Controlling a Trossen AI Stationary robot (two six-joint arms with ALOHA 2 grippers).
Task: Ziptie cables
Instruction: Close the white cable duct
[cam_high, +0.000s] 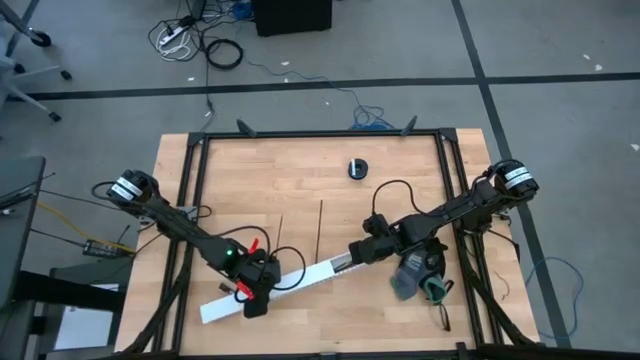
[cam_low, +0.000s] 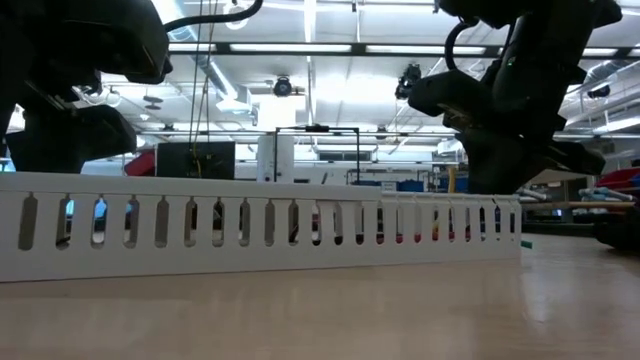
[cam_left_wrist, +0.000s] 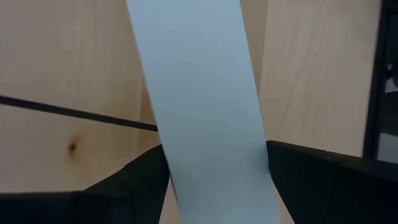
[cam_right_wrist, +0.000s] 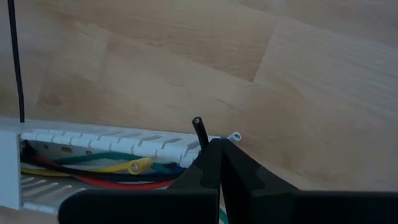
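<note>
A long white slotted plastic channel (cam_high: 272, 285) lies aslant on the light wooden bench (cam_high: 300, 180), running from the lower left of the high view up toward the centre. The left claw (cam_high: 256, 297) sits over the channel's lower-left part; in its wrist view the two dark fingers (cam_left_wrist: 134, 177) stand on either side of the channel's smooth white cover (cam_left_wrist: 202, 99), spread wide around it, touching or very nearly touching its edges.

The right claw (cam_high: 357, 252) is at the channel's upper-right end, fingers pressed together. In its wrist view a thin black stub (cam_right_wrist: 200, 132) rises just above the closed fingertips (cam_right_wrist: 214, 163); whether it is pinched between them cannot be told.

The cables (cam_right_wrist: 112, 169), thin flexible wires in red, yellow, green and blue, lie inside the open end of the channel, seen in the lower left of the right wrist view. In the low view bits of colour show through the channel's slots (cam_low: 300, 222).

Two very thin straight black zipties (cam_high: 319, 228) stand up from the channel in the middle of the high view, roughly parallel and slightly apart. A small round black object (cam_high: 358, 168) rests well above them, toward the upper centre of the bench.
</note>
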